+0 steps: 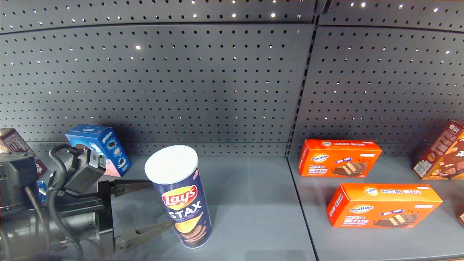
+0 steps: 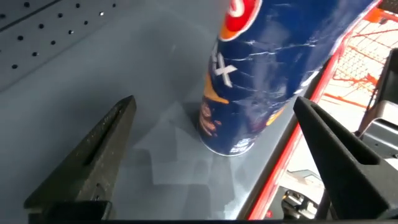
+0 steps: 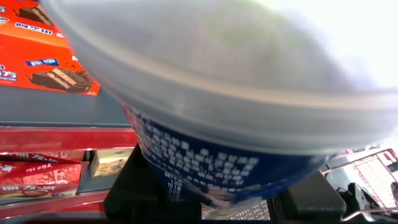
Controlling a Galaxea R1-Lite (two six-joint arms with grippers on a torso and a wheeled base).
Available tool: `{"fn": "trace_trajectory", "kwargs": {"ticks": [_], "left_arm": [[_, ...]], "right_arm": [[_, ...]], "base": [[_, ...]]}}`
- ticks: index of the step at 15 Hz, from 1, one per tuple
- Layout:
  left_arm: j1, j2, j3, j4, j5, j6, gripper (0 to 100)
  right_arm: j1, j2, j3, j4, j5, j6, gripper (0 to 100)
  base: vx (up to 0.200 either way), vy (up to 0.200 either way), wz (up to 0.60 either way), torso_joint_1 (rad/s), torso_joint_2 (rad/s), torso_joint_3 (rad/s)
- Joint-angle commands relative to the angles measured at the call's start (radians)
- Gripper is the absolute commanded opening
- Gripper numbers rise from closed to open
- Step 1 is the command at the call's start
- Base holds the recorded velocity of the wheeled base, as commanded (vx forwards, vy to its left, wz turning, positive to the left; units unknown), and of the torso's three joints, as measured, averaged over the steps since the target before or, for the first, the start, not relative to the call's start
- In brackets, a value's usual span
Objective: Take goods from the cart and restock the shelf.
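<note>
Can (image 1: 181,197) on shelf (image 1: 253,203), left gripper (image 1: 161,204) spread — right gripper (image 3: 214,193) gripping second can (image 3: 205,155)

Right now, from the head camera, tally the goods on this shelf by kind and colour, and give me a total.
Chip cans: 1
Blue boxes: 2
Orange boxes: 2
Brown boxes: 2, one at each end
Total: 7. The scrap at the right edge is too cut off to count.

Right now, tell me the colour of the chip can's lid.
White lid on the dark blue chip can; head view shows it best.
</note>
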Motion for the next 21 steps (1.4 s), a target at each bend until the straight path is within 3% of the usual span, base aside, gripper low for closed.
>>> {"fn": "trace_trajectory", "kwargs": {"ticks": [1,5,7,8,10,11,12,13,14,16,17,18,19,21], "left_arm": [[0.001,0.002,-0.003,0.000,0.009,-0.001,100],[0.015,-0.017,0.001,-0.002,0.104,-0.003,100],[0.016,-0.100,-0.001,-0.002,0.181,-0.024,100],[0.015,-0.162,0.004,-0.002,0.209,-0.055,100],[0.013,-0.246,0.002,0.001,0.239,-0.087,100],[0.013,-0.307,0.001,0.004,0.290,-0.116,100],[0.013,-0.370,0.002,0.015,0.390,-0.131,100],[0.010,-0.399,-0.001,0.018,0.451,-0.131,100],[0.009,-0.456,-0.013,0.018,0.589,-0.130,100],[0.009,-0.507,-0.035,0.023,0.781,-0.124,100],[0.005,-0.518,-0.033,0.026,0.870,-0.099,100],[-0.016,-0.519,-0.041,0.033,0.908,-0.065,100],[-0.024,-0.519,-0.050,0.033,0.922,-0.062,100],[-0.024,-0.519,-0.059,0.035,1.020,-0.053,100]], "right_arm": [[0.000,0.000,0.001,0.000,0.000,-0.001,0],[0.003,0.002,-0.004,-0.003,0.000,0.001,0],[0.005,0.003,-0.005,-0.003,0.002,0.002,0],[0.006,0.002,-0.004,-0.003,0.002,0.004,0],[0.006,0.003,-0.002,-0.003,0.005,0.004,0],[0.006,0.009,-0.004,-0.003,0.016,0.009,0],[0.002,0.022,-0.011,-0.003,0.028,0.027,0],[0.002,0.036,-0.020,-0.003,0.036,0.042,0],[0.000,0.078,-0.048,-0.005,0.051,0.073,0],[0.000,0.148,-0.086,-0.005,0.077,0.131,0],[0.000,0.177,-0.099,-0.005,0.115,0.148,0],[0.000,0.207,-0.108,-0.003,0.172,0.162,0],[0.002,0.229,-0.108,-0.002,0.241,0.170,0],[0.000,0.270,-0.100,0.007,0.401,0.170,0]], "base": [[0.000,0.000,0.00,0.000,0.00,0.000],[0.000,0.000,0.00,0.000,0.00,0.000],[0.000,0.000,0.00,0.000,0.00,0.000],[0.000,0.000,0.00,0.000,0.00,0.000],[0.000,0.000,0.00,0.000,0.00,0.000],[0.000,0.000,0.00,0.000,0.00,0.000],[0.000,0.000,0.00,0.000,0.00,0.000],[0.000,0.000,0.00,0.000,0.00,0.000],[0.000,0.000,0.00,0.000,0.00,0.000],[0.000,0.000,0.00,0.000,0.00,0.000],[0.000,0.000,0.00,0.000,0.00,0.000],[0.000,0.000,0.00,0.000,0.00,0.000],[0.000,0.000,0.00,0.000,0.00,0.000],[0.000,0.000,0.00,0.000,0.00,0.000]]}}
